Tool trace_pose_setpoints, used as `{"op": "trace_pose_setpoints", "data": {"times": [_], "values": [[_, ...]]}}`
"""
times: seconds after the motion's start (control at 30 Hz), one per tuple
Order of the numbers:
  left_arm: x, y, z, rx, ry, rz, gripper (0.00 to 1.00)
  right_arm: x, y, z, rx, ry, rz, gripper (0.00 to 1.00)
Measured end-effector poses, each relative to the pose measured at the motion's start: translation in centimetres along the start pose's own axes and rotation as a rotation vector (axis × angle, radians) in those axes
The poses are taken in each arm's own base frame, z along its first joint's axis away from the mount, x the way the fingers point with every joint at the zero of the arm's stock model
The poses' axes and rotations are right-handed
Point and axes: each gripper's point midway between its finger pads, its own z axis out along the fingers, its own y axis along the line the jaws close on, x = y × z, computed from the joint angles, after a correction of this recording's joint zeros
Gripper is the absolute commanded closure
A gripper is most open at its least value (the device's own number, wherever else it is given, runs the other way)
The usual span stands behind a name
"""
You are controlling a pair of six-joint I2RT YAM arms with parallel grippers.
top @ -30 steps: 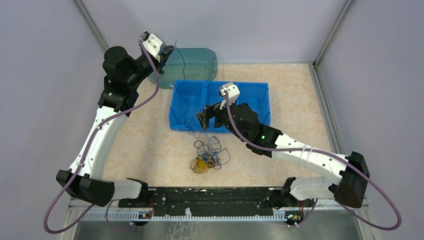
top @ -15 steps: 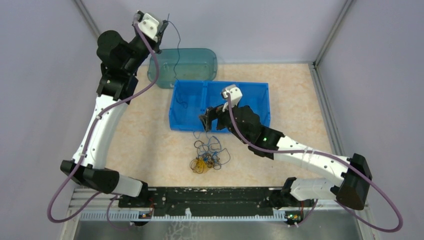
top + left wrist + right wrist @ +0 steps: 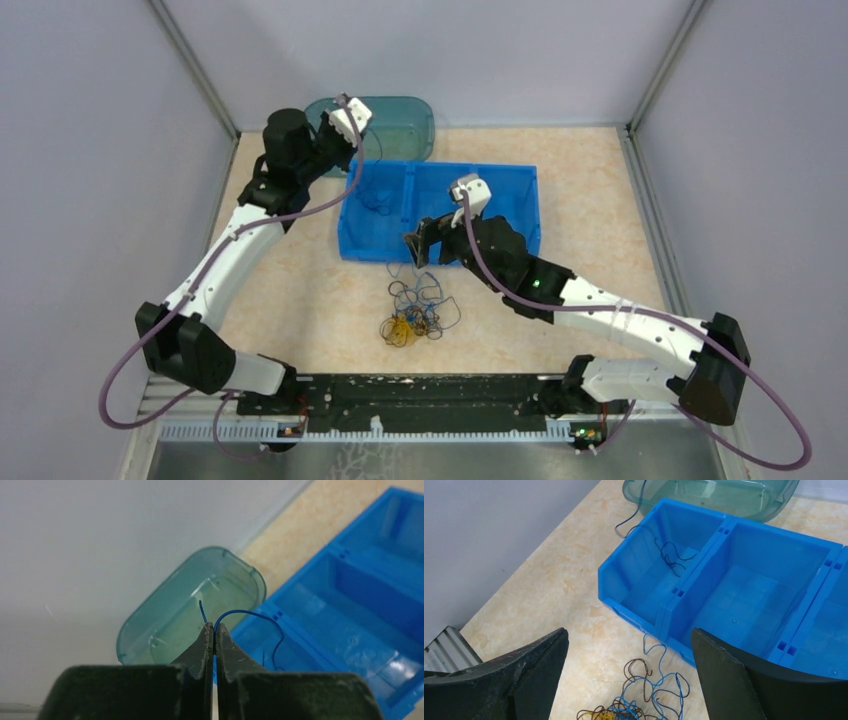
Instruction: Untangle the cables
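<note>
- The left pincer [image 3: 214, 628] is squeezing shut on a thin blue cable [image 3: 250, 613]. It is hovering over the far-left part of the desk [image 3: 290, 290], between the teal tub [image 3: 165, 625] and the blue bin [image 3: 360, 575].
- That cable is arching away from the fingertips and trailing down into the bin's left compartment, where its loose end is lying curled on the floor.
- The right pincer [image 3: 629, 635] is standing wide, holding nothing, and hanging by the bin's near wall.
- The clump of cables [image 3: 415, 312], blue, dark and yellow-orange, is lying on the desk just in front of the bin. One blue strand is reaching to the foot of the near wall.
</note>
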Motion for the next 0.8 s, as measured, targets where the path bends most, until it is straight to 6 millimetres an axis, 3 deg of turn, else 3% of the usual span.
{"op": "trace_pose_setpoints", "data": {"times": [0.07,0.2,0.33,0.6,0.67,0.8], "values": [[3.1,-1.4,0.0,0.041,0.089,0.002,0.94,-0.1,-0.1,-0.2,0.0,-0.004,0.002,0.08],[6.0,-2.5,-0.1,0.088,0.198,0.008,0.79,-0.2,-0.1,-0.4,0.002,-0.005,0.002,0.08],[7.5,-2.9,-0.1,0.111,0.272,0.0,0.78,0.2,-0.3,-0.4,0.012,0.009,0.005,0.08],[8.5,-3.0,-0.3,0.109,0.323,0.025,0.71,0.8,-0.6,-0.5,0.026,0.03,0.022,0.08],[8.6,-2.7,0.0,0.1,0.335,0.028,0.59,1.2,-0.8,-0.6,0.035,0.043,0.022,0.08],[7.9,-2.7,0.0,0.121,0.348,0.022,0.18,1.9,-1.2,-0.7,0.052,0.07,0.025,0.09]]}}
